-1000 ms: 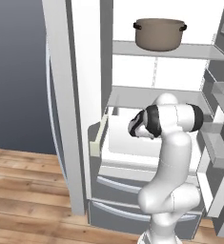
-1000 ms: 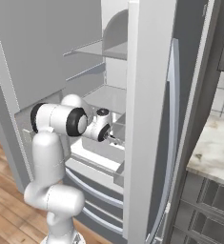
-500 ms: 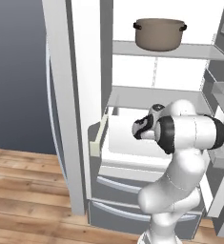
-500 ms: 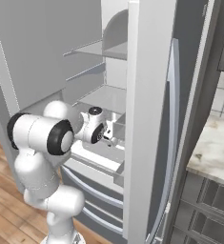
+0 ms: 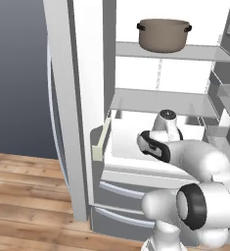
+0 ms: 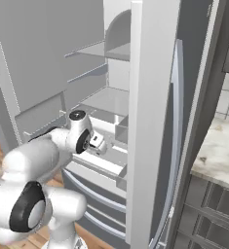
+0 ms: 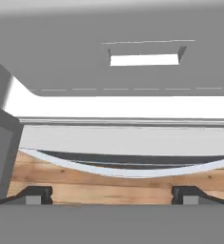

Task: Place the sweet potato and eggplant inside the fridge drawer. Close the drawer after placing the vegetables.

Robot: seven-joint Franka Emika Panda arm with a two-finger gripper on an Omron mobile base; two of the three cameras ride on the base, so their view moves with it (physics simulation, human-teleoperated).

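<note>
The fridge drawer (image 5: 101, 142) is pulled out below the lowest glass shelf, with a pale beige door bin to the left of its white bin (image 6: 107, 163). My gripper (image 6: 100, 144) hangs over the bin, below the white wrist. In the hand view the gripper (image 7: 112, 195) is open, its fingertips (image 7: 35, 195) far apart with nothing between them. Beyond the tips lie a white edge, a curved grey handle (image 7: 123, 167) and wooden floor. The sweet potato and the eggplant are out of view.
A brown pot (image 5: 164, 35) stands on the top fridge shelf. The open fridge door (image 6: 152, 121) rises at the right, with a marble counter (image 6: 218, 151) past it. Grey freezer drawer fronts (image 5: 117, 198) sit under the bin. Door bins (image 5: 227, 100) line the right side.
The arm's elbow has swung out toward the cameras and dropped. The hand has sunk a little over the drawer. The jaws have spread slightly wider.
</note>
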